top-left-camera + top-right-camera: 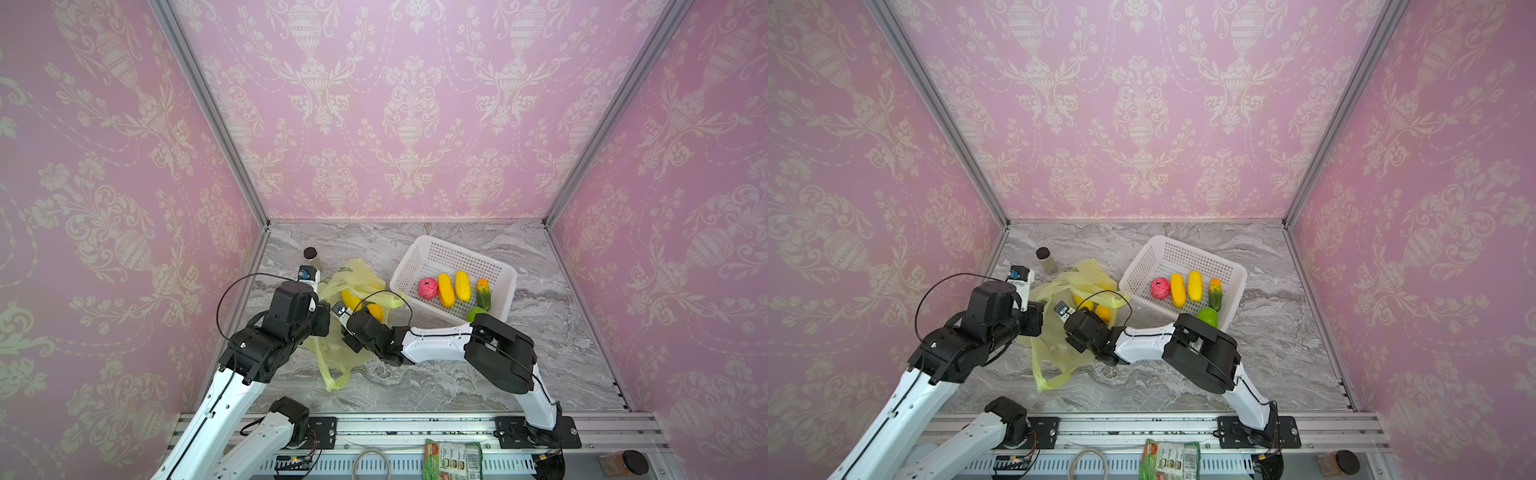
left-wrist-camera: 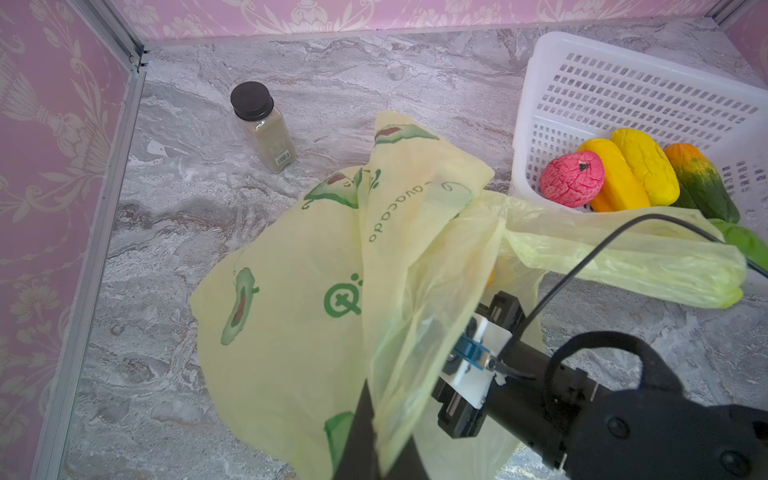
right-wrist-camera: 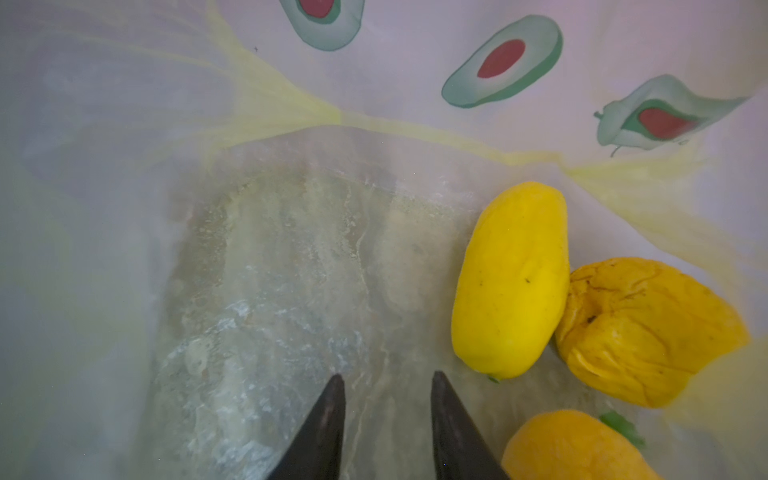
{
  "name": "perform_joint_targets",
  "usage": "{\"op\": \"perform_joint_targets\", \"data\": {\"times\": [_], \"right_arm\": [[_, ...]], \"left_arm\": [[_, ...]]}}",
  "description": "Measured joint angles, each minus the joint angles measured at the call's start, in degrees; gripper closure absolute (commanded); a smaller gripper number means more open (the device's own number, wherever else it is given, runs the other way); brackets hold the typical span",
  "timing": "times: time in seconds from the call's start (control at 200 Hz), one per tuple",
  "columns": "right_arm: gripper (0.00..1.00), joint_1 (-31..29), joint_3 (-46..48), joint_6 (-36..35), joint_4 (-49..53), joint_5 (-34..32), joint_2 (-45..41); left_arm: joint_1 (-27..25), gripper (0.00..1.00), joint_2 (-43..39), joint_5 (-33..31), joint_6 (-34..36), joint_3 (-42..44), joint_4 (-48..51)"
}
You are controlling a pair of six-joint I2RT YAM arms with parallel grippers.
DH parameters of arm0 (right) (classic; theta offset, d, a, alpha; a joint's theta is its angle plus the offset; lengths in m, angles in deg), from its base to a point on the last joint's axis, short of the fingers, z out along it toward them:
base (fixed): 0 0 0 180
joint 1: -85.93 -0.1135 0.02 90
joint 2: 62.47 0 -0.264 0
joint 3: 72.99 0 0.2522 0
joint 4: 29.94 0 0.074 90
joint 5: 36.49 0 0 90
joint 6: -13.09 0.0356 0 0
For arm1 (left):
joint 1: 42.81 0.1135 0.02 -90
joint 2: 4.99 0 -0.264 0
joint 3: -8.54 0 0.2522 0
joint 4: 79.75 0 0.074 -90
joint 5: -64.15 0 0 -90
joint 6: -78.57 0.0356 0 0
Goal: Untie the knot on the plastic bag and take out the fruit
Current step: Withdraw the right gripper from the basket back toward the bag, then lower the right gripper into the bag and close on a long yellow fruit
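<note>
The yellow-green plastic bag (image 1: 361, 274) (image 1: 1084, 274) lies on the marble table left of centre with its mouth open. No knot is in view; one handle loop (image 1: 332, 374) trails loose toward the front. My left gripper (image 2: 370, 386) is shut on the bag's edge (image 2: 415, 291) and holds it up. My right gripper (image 3: 386, 378) is inside the bag, open, with only film and table between its fingers. Beside it in the bag lie fruit: a yellow oblong (image 3: 511, 282), a wrinkled yellow piece (image 3: 644, 328) and an orange round one (image 3: 569, 449).
A white perforated basket (image 1: 440, 249) (image 2: 623, 54) at the back right holds a pink ball (image 1: 428, 288), two yellow oblongs (image 1: 446, 290), a green-orange piece (image 1: 483, 293) and a green pepper (image 1: 476, 312). A black-capped bottle (image 1: 311, 259) stands behind the bag.
</note>
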Motion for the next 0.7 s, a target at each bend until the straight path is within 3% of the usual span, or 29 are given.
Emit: {"op": "perform_joint_targets", "data": {"times": [0.115, 0.37, 0.701], "right_arm": [[0.52, 0.3, -1.4, 1.2, -0.1, -4.5, 1.8], [0.3, 2.2, -8.5, 6.2, 3.7, -12.8, 5.7], [0.32, 3.8, -21.6, 10.3, 11.0, -14.5, 13.3]], "left_arm": [[0.0, 1.0, 0.0, 0.0, 0.0, 0.0, 0.0], [0.0, 1.0, -0.5, 0.0, 0.0, 0.0, 0.0], [0.0, 1.0, -0.7, 0.0, 0.0, 0.0, 0.0]]}}
